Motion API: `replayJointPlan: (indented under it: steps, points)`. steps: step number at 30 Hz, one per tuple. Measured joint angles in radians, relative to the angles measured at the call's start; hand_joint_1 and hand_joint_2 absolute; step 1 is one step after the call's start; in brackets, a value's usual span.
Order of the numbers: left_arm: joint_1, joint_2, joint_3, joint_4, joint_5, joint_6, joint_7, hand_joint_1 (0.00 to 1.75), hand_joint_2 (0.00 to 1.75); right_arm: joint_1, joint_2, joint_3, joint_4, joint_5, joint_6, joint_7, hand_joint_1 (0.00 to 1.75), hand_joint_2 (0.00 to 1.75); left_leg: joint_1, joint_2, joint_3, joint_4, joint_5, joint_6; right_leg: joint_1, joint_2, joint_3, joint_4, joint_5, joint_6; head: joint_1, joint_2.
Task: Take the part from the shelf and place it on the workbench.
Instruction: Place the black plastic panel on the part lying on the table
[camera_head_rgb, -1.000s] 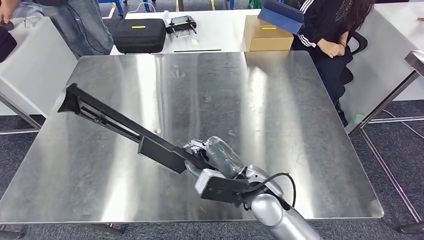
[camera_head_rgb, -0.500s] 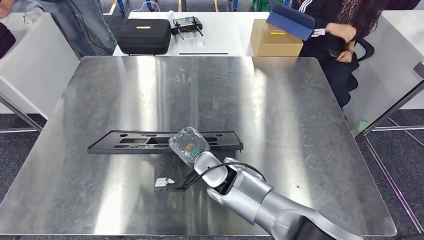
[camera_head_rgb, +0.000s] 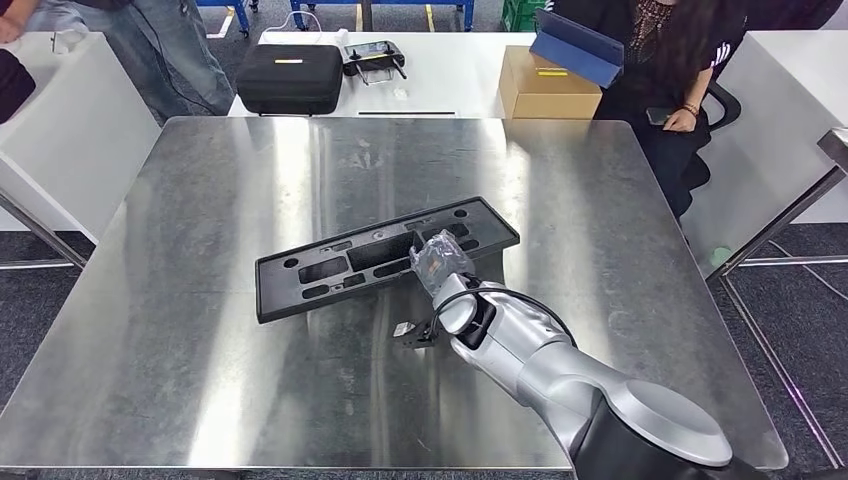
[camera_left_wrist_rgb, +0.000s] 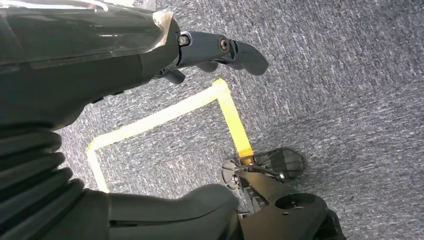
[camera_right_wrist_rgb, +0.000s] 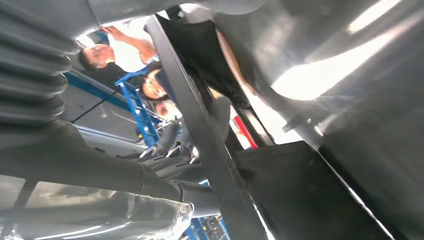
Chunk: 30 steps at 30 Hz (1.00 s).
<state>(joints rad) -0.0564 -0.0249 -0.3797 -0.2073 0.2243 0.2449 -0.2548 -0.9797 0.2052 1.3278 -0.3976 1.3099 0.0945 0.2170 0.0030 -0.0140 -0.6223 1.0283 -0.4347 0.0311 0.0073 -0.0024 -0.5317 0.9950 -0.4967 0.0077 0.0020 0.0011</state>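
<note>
Head view, left to right. Person in jeans (camera_head_rgb: 185, 50) stands at 11 o'clock beyond the workbench (camera_head_rgb: 200, 330). On the white table (camera_head_rgb: 450, 70) behind it: closed black zip case (camera_head_rgb: 290, 78) with a yellow tag, contents not visible; a black controller (camera_head_rgb: 372, 52) just beside it; a cardboard box (camera_head_rgb: 540, 88), closed, yellow label on top, contents not visible. A blue folder-like item (camera_head_rgb: 580, 45) rests tilted across the box's far edge. Seated person in black (camera_head_rgb: 675, 70) at 1 o'clock.

Part (camera_head_rgb: 385, 255): long flat black plastic panel with several cut-out slots and small round holes along a raised rim. It lies at the centre of the steel workbench, long axis running from 8 o'clock up to 2 o'clock. Whether it lies fully flat or is lifted at one edge cannot be told.

Right hand (camera_head_rgb: 440, 262): plastic-wrapped, over the near long edge of the part, toward its 2 o'clock half. Right wrist view shows the part's black rim (camera_right_wrist_rgb: 200, 125) close against the hand, but whether the fingers clasp it or have let go cannot be told.

Left hand (camera_left_wrist_rgb: 150, 55): hangs over grey carpet (camera_left_wrist_rgb: 350, 75) marked with yellow tape (camera_left_wrist_rgb: 165, 117); fingers (camera_left_wrist_rgb: 240, 50) apart, holding nothing.
</note>
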Motion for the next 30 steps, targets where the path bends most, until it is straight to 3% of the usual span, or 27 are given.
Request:
replayJointPlan:
  steps: [14,21,25,30]
  points:
    - [-0.001,0.000,-0.009,-0.002,-0.003,0.002,0.005,0.00,0.00,-0.008,0.002,-0.002,0.026,-0.013,-0.005,0.010,0.00,0.00,0.002,0.004,0.004,-0.001,0.000,-0.001,0.002,0.002,0.003,0.000,0.000,-0.001,0.000,0.000]
    - [0.005,0.000,-0.019,-0.001,0.002,0.018,0.003,0.00,0.00,0.004,0.000,-0.098,-0.002,-0.100,-0.137,0.065,0.00,0.00,0.002,0.005,0.001,-0.001,0.000,-0.001,0.002,0.002,0.009,0.001,0.001,0.000,0.000,0.000]
    - [0.012,0.000,-0.019,-0.001,0.014,0.038,-0.005,0.00,0.00,0.005,-0.023,-0.164,-0.135,0.071,-0.220,0.127,0.00,0.00,0.002,0.005,0.000,-0.002,0.001,-0.001,0.002,0.002,0.007,0.000,0.001,0.000,0.000,0.000]
    - [0.020,-0.001,-0.020,-0.001,0.018,0.045,-0.006,0.00,0.00,0.045,-0.076,-0.251,-0.354,0.241,-0.270,0.125,0.00,0.00,0.002,0.005,-0.003,-0.006,0.000,-0.001,0.002,0.002,0.007,-0.004,0.001,0.000,0.000,0.000]
